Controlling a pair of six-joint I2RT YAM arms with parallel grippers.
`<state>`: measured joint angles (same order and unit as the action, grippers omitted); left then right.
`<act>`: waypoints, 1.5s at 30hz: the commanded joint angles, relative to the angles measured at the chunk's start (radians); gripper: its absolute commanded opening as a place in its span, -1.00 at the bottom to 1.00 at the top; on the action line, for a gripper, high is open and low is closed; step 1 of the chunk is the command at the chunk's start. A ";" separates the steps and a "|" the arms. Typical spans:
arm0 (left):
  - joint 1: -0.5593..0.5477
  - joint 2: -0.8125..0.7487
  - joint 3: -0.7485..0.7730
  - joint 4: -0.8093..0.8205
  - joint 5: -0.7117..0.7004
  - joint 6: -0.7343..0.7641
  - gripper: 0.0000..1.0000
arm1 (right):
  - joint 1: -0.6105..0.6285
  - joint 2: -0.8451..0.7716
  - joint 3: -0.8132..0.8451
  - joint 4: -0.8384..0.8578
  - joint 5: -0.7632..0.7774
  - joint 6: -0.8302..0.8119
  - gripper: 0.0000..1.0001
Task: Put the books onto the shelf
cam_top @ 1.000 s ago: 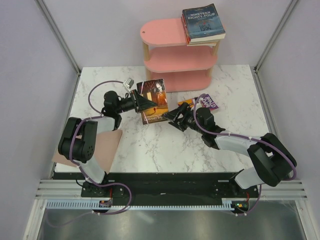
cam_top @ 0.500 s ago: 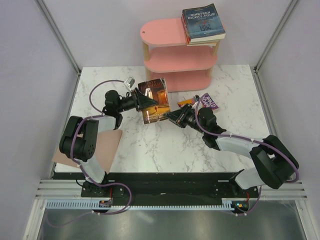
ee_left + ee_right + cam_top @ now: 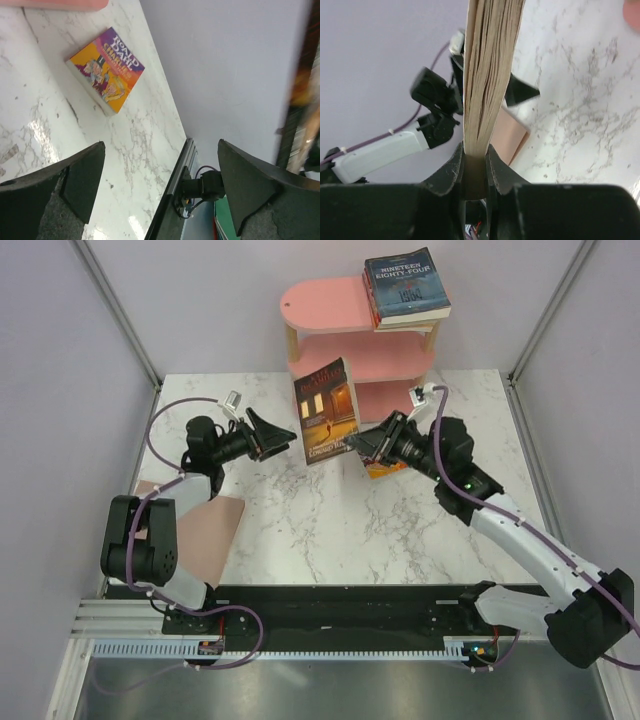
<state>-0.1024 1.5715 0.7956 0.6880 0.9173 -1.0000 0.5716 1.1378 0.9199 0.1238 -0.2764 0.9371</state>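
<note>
— Changing hands, that is what the dark brown book (image 3: 327, 410) has just done. A second ago it sat tilted low over the table in the left gripper's hold. Now it stands upright in the air, cover facing up to the top camera, pinched at its lower edge by the right gripper (image 3: 362, 445).

— A firm pinch?

— The right wrist view shows the jaws narrowed against both sides of the page block, so I judge it secure. The left gripper (image 3: 275, 435) has sprung wide and drawn back to the left, with nothing between its fingers.

— So the handover is done. Where is the book relative to the shelf (image 3: 330, 305)?

— In front of the middle and lower boards, towards their left side. From above I cannot tell whether it touches a post or hangs clear.

— And the others?

— Nineteen Eighty-Four (image 3: 405, 285) tops a small pile at the right end of the top board. The Roald Dahl book (image 3: 105, 70) lies flat on the table (image 3: 300, 530), mostly hidden under the right arm in the top view.

— Next?

— Likely the right arm takes its book to a board, which leaves the left arm free for the Roald Dahl book.
</note>
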 commanded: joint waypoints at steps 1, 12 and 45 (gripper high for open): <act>-0.002 -0.024 -0.087 -0.061 -0.005 0.118 0.99 | -0.104 -0.007 0.248 -0.104 -0.171 -0.130 -1.00; -0.002 0.007 -0.165 -0.031 0.046 0.132 0.99 | -0.343 0.354 0.913 -0.349 -0.368 -0.232 -0.95; -0.002 0.007 -0.213 -0.041 0.075 0.133 0.99 | -0.699 0.953 1.447 0.060 -0.710 0.454 -0.89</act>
<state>-0.1032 1.5742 0.5892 0.6258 0.9607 -0.9131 -0.1139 2.0731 2.2990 0.0666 -0.9257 1.2919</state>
